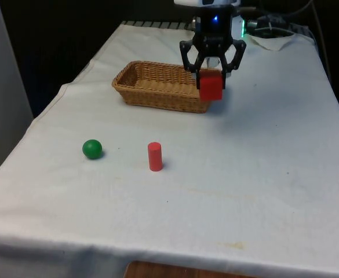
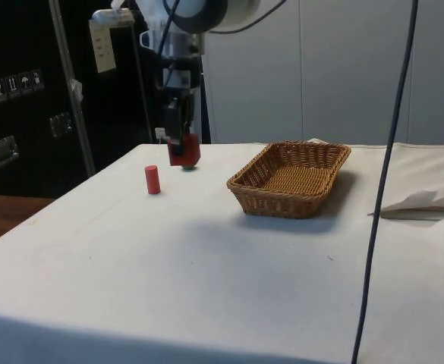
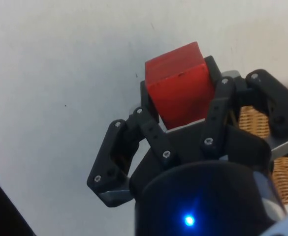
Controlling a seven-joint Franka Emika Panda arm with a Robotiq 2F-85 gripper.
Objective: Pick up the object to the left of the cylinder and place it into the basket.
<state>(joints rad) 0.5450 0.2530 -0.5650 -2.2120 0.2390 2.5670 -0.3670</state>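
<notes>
While the green ball (image 1: 92,149) and red cylinder (image 1: 155,156) sit nearest on the cloth, the gripper (image 1: 212,74) hangs beyond them — clamped on a red cube (image 1: 211,87) — with the basket (image 1: 157,92) just toward the front view's left, cube by its near corner.

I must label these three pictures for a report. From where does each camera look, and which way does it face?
Front view: looks across the white cloth table at the gripper, whose jaws hold a red cube.
Side view: from the table's side, toward dark cabinets; arm and gripper show.
Wrist view: on the wrist, facing down past the gripper.
Shared: front and side views both show the woven wicker basket, red cylinder and green ball.
</notes>
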